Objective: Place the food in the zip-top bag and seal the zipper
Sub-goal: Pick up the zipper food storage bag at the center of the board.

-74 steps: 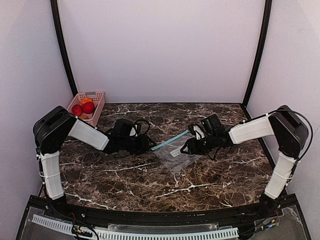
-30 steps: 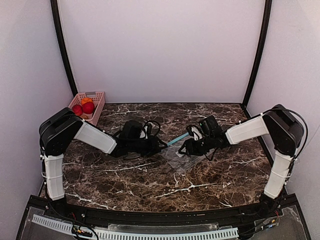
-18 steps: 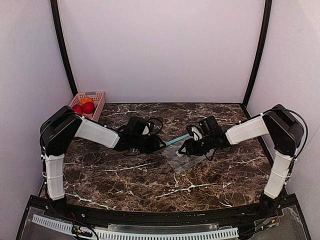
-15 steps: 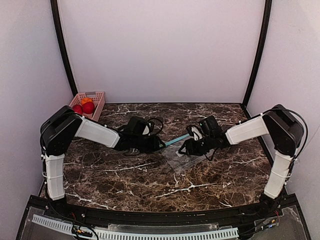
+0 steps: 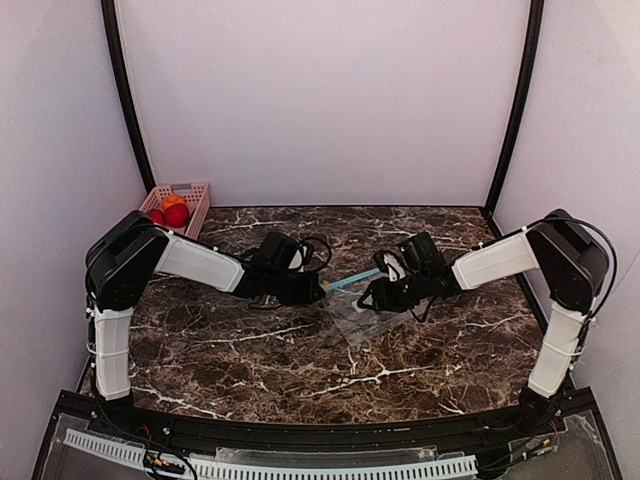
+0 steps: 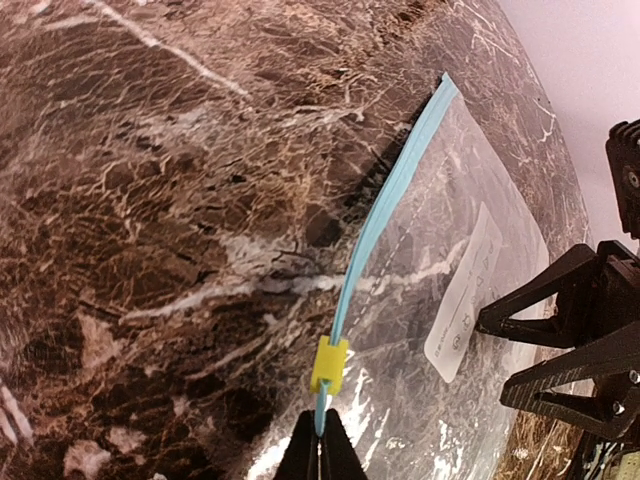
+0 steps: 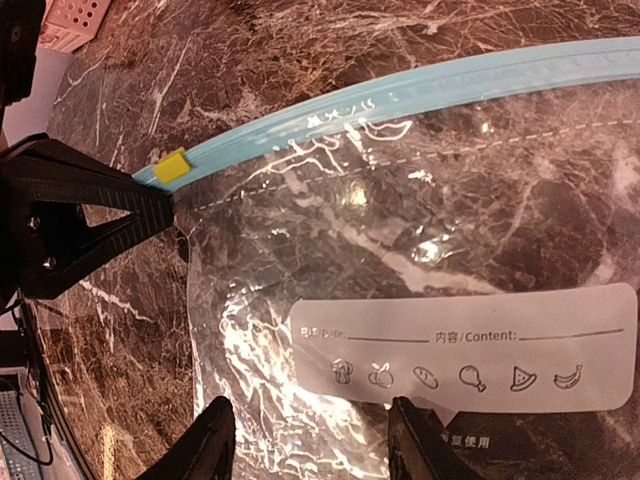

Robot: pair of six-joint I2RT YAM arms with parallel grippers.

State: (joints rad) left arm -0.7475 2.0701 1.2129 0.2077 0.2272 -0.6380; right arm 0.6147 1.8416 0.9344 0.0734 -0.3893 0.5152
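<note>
The clear zip-top bag (image 5: 360, 308) lies flat mid-table with its white label (image 7: 470, 345) up. Its teal zipper (image 6: 385, 205) runs along the far edge and carries a small yellow slider (image 6: 329, 364). My left gripper (image 6: 320, 445) is shut on the zipper's end, just behind the slider. My right gripper (image 7: 315, 440) stands open low over the bag, one finger (image 7: 212, 442) on each side of the label's near edge. The food, red pieces (image 5: 176, 214) and an orange one (image 5: 172, 201), sits in the pink basket at the back left.
The pink slotted basket (image 5: 193, 190) stands in the back left corner against the wall. Both arms reach in toward the middle, fingertips a few centimetres apart at the bag (image 5: 345, 293). Black frame posts rise at both back corners.
My left gripper has slid a little right along the bag's edge and closed on the zipper end. The right arm has moved slightly left, and the bag's left end has shifted a little right.
</note>
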